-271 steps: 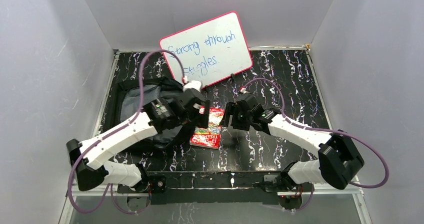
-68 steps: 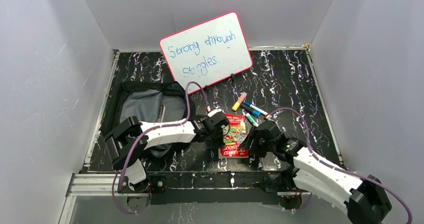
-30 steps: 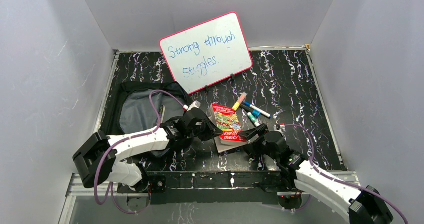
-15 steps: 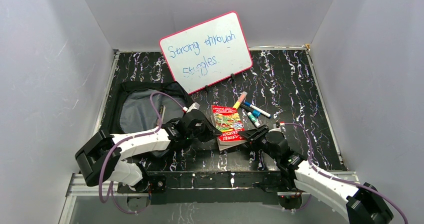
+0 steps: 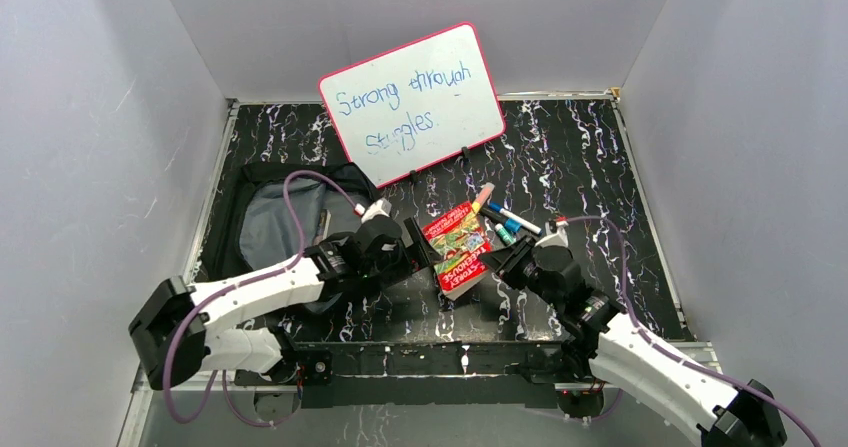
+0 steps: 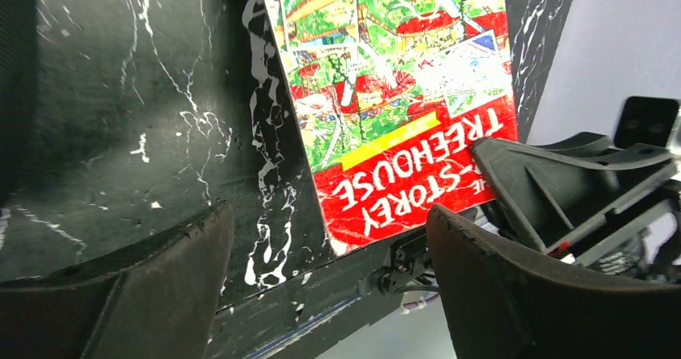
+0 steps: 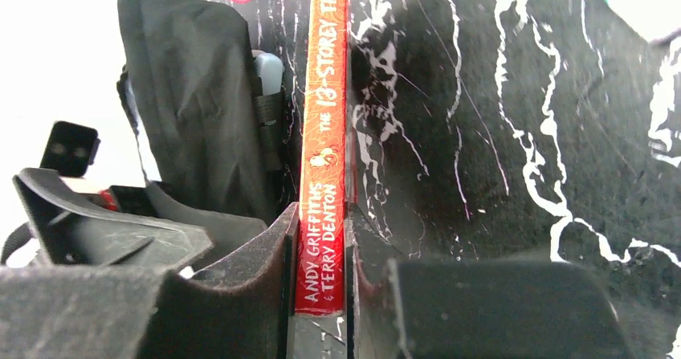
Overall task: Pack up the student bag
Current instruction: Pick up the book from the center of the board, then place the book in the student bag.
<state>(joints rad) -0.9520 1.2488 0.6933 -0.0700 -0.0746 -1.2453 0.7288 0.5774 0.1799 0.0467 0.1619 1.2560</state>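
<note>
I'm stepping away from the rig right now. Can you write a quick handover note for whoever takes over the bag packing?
Left gripper: jaws open, holding nothing, next to the book.
Right gripper: jaws shut on the book's spine; book tilted up.
Student bag: open, on the left of the table.
Markers: loose on the table beyond the book.
Done: book gripped.
Left: put the book and markers into the bag.

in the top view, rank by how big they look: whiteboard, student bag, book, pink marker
1. student bag and whiteboard: look alike; the left arm hides part of the bag
2. book
3. pink marker
</note>
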